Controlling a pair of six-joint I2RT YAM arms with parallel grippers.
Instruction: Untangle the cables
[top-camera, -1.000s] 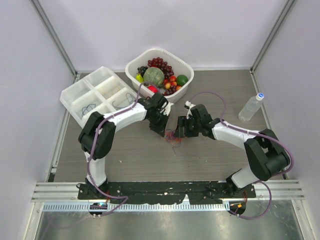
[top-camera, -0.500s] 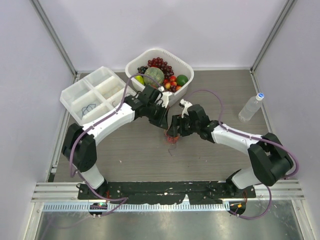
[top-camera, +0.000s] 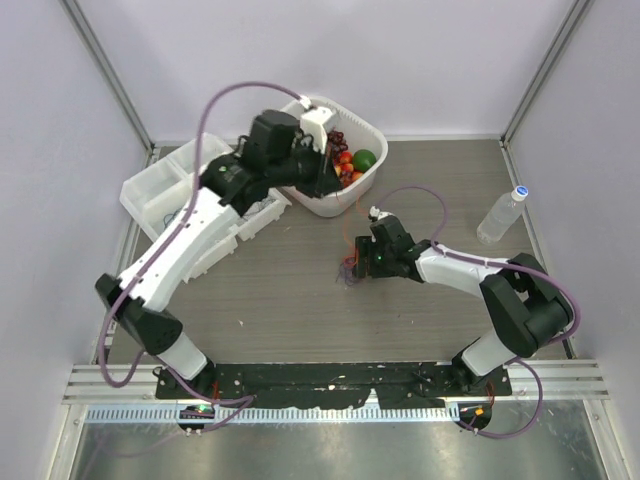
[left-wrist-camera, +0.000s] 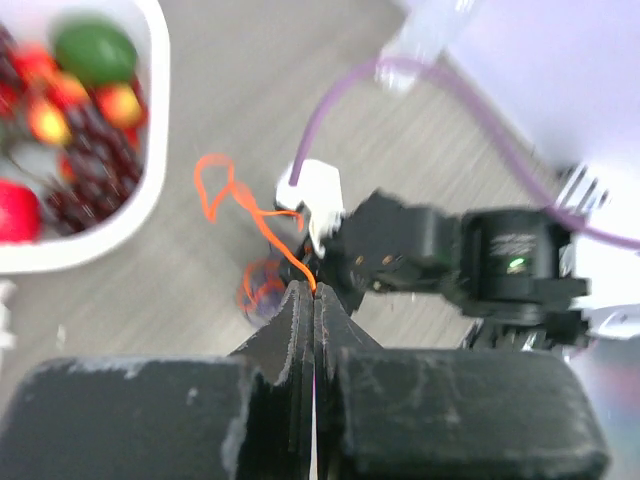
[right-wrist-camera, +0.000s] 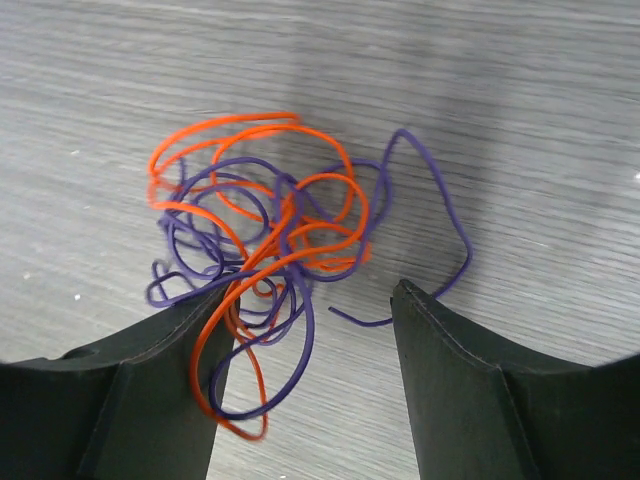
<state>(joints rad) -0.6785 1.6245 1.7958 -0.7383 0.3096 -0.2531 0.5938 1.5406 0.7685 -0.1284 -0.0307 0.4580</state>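
The left fingers (left-wrist-camera: 305, 320) are pressed together on one orange cable (left-wrist-camera: 262, 222), which trails off toward 11 o'clock. The right fingers (right-wrist-camera: 450, 380) stand wide apart, gripping nothing, astride the orange-and-purple tangle of cables (right-wrist-camera: 270, 240). It lies on the table (right-wrist-camera: 500, 120), at 6 o'clock of the fruit basket (top-camera: 372, 132).

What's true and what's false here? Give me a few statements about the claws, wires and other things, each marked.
1. The left gripper is shut on an orange wire. True.
2. The right gripper clamps the tangle. False: its jaws stand open, and the orange and purple tangle lies loose on the table.
3. The white basket holds fruit. True.
4. The water bottle sits in the basket. False: it is on the table, far right.
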